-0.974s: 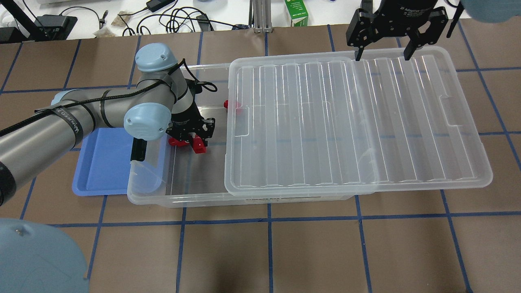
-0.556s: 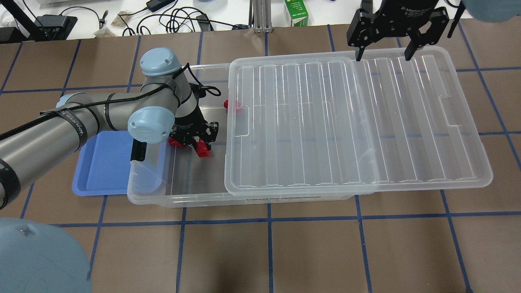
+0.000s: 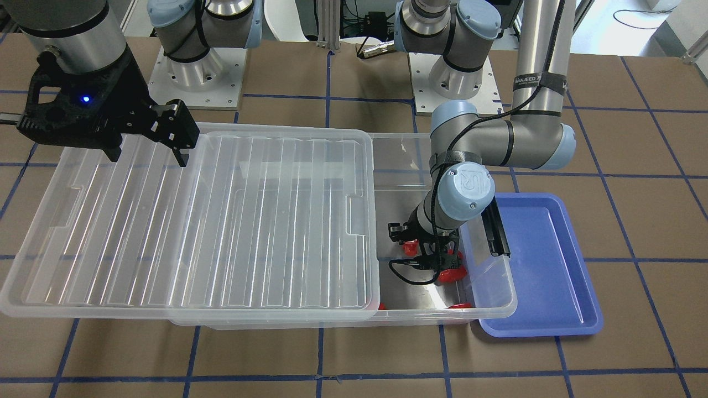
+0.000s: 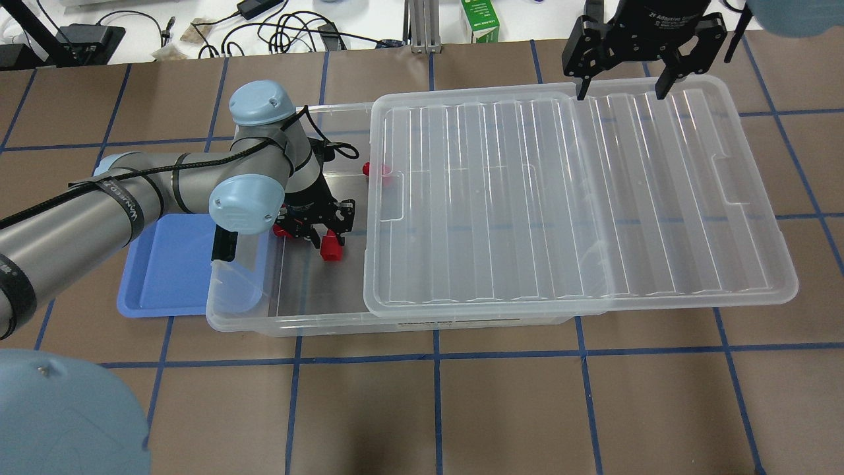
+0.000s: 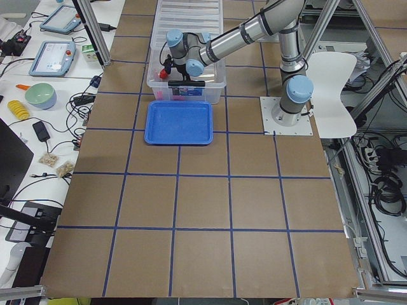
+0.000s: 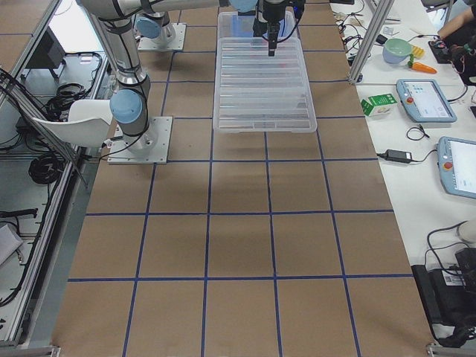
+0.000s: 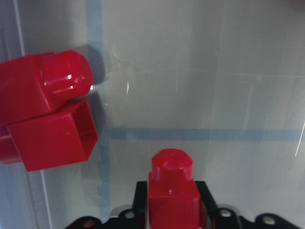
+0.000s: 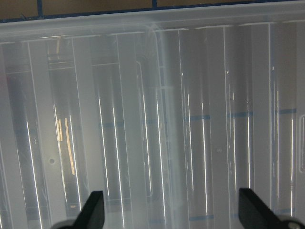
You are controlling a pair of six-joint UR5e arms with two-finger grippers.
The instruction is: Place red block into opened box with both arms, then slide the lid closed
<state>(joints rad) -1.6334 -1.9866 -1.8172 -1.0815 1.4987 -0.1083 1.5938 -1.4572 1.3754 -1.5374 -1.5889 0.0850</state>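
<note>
The clear box (image 4: 290, 323) lies across the table, and its ribbed lid (image 4: 573, 198) is slid to the right so that only the box's left end is uncovered. Inside that uncovered end, my left gripper (image 4: 328, 243) is opening around the small red block (image 4: 330, 252). The left wrist view shows the block (image 7: 171, 191) between the fingers, just above the box floor. My right gripper (image 4: 618, 82) hangs open over the lid's far edge with nothing in it. In the right wrist view its fingertips (image 8: 93, 210) stand wide apart above the lid's ribs.
A blue tray (image 4: 165, 270) lies against the box's left end, next to the black clip bar (image 4: 224, 244). Other red pieces lie in the box: chunkier ones (image 7: 47, 109) left of the gripper and one (image 4: 377, 170) at the lid's edge. Cables and a green carton (image 4: 480, 23) sit beyond the table.
The left gripper has moved a little to the right and toward the near wall inside the box, carrying the red block. The right gripper and the lid have not moved.
</note>
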